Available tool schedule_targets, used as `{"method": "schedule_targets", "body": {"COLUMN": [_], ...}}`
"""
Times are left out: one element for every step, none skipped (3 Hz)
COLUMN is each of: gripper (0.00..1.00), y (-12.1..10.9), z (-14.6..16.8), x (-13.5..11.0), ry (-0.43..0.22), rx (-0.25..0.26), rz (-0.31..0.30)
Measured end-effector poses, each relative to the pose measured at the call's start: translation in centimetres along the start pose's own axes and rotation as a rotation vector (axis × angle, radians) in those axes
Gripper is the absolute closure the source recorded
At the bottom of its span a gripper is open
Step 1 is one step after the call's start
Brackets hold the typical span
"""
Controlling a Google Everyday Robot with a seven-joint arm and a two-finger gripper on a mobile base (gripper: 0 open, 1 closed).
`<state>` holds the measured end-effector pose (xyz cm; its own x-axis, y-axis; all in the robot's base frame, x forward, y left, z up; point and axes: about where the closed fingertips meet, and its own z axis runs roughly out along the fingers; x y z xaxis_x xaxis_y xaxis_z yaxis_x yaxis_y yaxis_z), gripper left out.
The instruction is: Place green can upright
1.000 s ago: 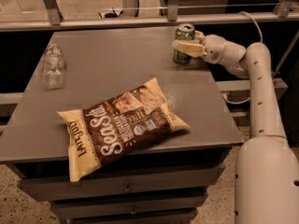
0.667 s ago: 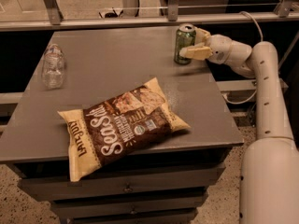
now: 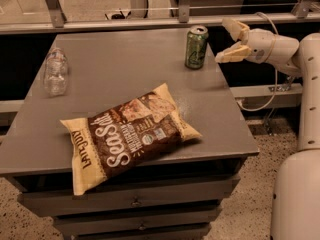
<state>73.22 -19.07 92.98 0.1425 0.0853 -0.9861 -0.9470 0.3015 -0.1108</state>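
The green can [image 3: 196, 47] stands upright on the far right part of the grey table [image 3: 125, 79], its pull-tab top facing up. My gripper [image 3: 231, 41] is a short way to the right of the can, past the table's right edge, and does not touch it. Its two pale fingers [image 3: 234, 28] are spread apart and hold nothing.
A clear plastic bottle [image 3: 55, 70] lies at the table's left side. A large brown and cream chip bag [image 3: 127, 134] lies across the front middle. Metal rails [image 3: 150, 21] run behind the table. My white arm [image 3: 300, 69] reaches in from the right.
My gripper has let go of the can and pulled back to the right with its fingers spread. The can stays upright where it was set.
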Motion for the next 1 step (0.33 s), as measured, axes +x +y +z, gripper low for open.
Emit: {"method": "schedule_targets", "body": {"gripper": [0.0], "y": [0.07], "z": [-0.43], "x": [-0.48], "ry": [0.009], "rx": [0.005], "rz": [-0.01]}}
